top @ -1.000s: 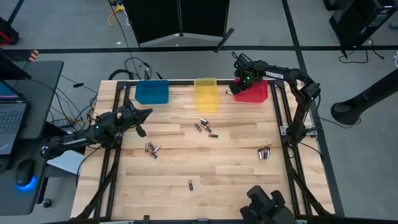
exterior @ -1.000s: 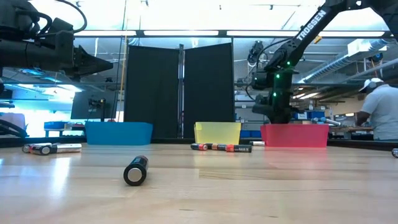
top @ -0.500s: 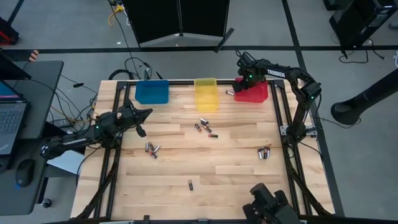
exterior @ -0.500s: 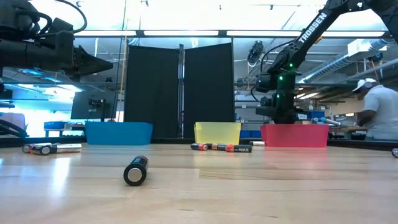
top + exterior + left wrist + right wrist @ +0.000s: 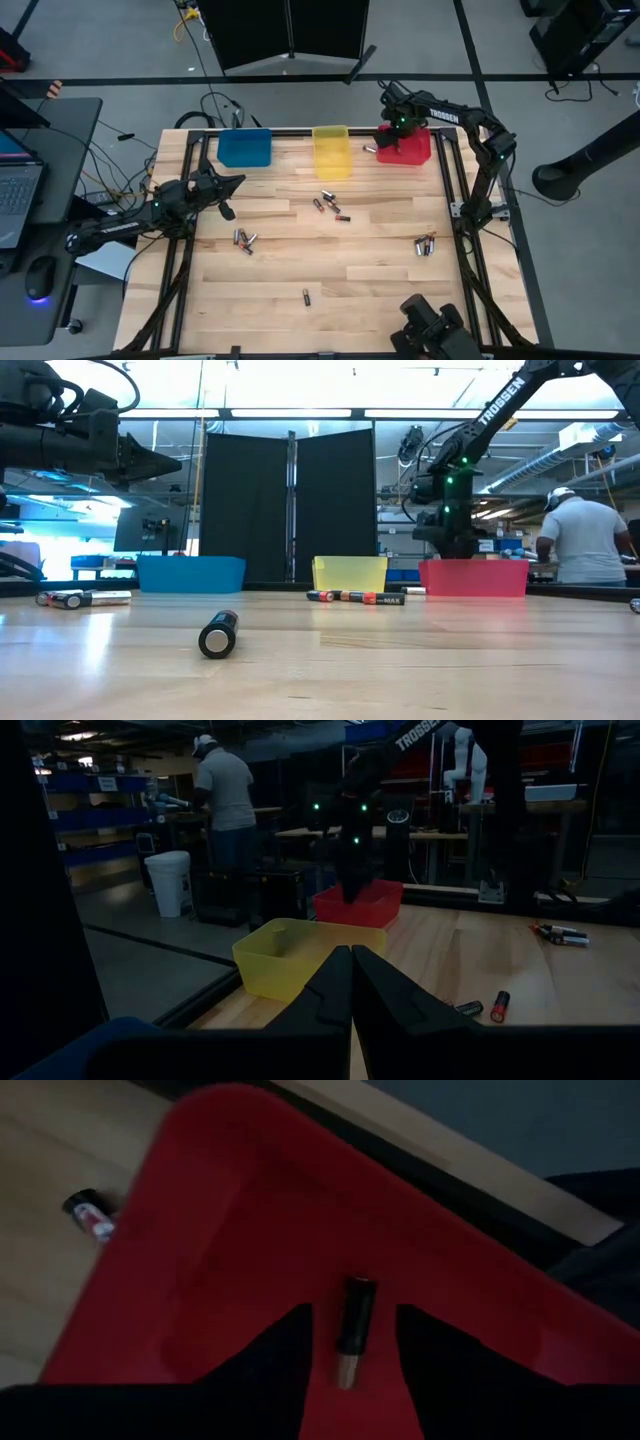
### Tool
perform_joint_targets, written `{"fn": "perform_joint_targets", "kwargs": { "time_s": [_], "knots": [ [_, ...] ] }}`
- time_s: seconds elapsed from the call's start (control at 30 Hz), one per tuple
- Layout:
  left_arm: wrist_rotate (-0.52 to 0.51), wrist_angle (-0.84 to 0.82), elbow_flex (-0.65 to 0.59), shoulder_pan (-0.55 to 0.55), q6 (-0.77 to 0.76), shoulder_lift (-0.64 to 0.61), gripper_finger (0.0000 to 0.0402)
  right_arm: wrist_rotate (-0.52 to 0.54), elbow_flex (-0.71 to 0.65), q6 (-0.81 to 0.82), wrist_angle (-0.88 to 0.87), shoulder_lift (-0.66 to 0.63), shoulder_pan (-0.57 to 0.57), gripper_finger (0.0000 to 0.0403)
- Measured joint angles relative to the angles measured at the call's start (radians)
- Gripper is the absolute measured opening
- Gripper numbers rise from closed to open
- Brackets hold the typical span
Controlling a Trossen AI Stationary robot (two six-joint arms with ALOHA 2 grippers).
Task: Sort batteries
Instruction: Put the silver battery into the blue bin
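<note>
The right gripper (image 5: 392, 133) hangs over the red bin (image 5: 412, 150) at the table's one o'clock corner, fingers spread apart with nothing between them. In the right wrist view a single dark battery (image 5: 354, 1330) shows between the two fingers (image 5: 270, 1370), against the bin's red interior; whether it already lies on the floor of the bin or is in the air I cannot tell for sure. Another small cell (image 5: 88, 1215) lies on the wood just outside the bin's wall.

The left gripper (image 5: 228, 190) waits above the table's nine o'clock side, its fingers pressed together and empty, as the left wrist view shows (image 5: 350, 982).

The rest of the batteries lie loose on the wooden table (image 5: 380, 290): a cluster near the centre (image 5: 327, 204), at about six o'clock from the yellow bin (image 5: 331, 150); a small group (image 5: 244, 240) toward eight o'clock, below the left gripper; another group (image 5: 426, 244) near the three o'clock edge; and one alone (image 5: 306, 296) toward six o'clock, which shows end-on in the low view (image 5: 218, 634). The blue bin (image 5: 245, 147) stands at eleven o'clock, in line with the yellow and red ones along the far edge.

A person (image 5: 582, 542) stands at a bench in the room beyond the table.
</note>
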Motion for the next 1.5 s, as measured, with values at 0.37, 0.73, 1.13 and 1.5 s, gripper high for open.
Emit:
{"fn": "perform_joint_targets", "kwargs": {
  "time_s": [0.37, 0.73, 1.13, 1.5],
  "knots": [
    [0.0, 0.0, 0.0, 0.0, 0.0, 0.0, 0.0015, -0.098, 0.26, -0.178, -0.141, -0.001, 0.118, 0.004],
    [0.0, 0.0, 0.0, 0.0, 0.0, 0.0, 0.0015, -0.177, 0.336, -0.29, -0.102, 0.082, 0.198, 0.002],
    [0.0, 0.0, 0.0, 0.0, 0.0, 0.0, 0.0015, -0.103, 0.356, -0.36, -0.154, 0.225, 0.208, 0.0089],
    [-0.001, 0.0, 0.0, 0.0, 0.0, 0.0, 0.0015, -0.071, 0.355, -0.388, -0.141, 0.295, 0.21, 0.0148]
  ]
}}
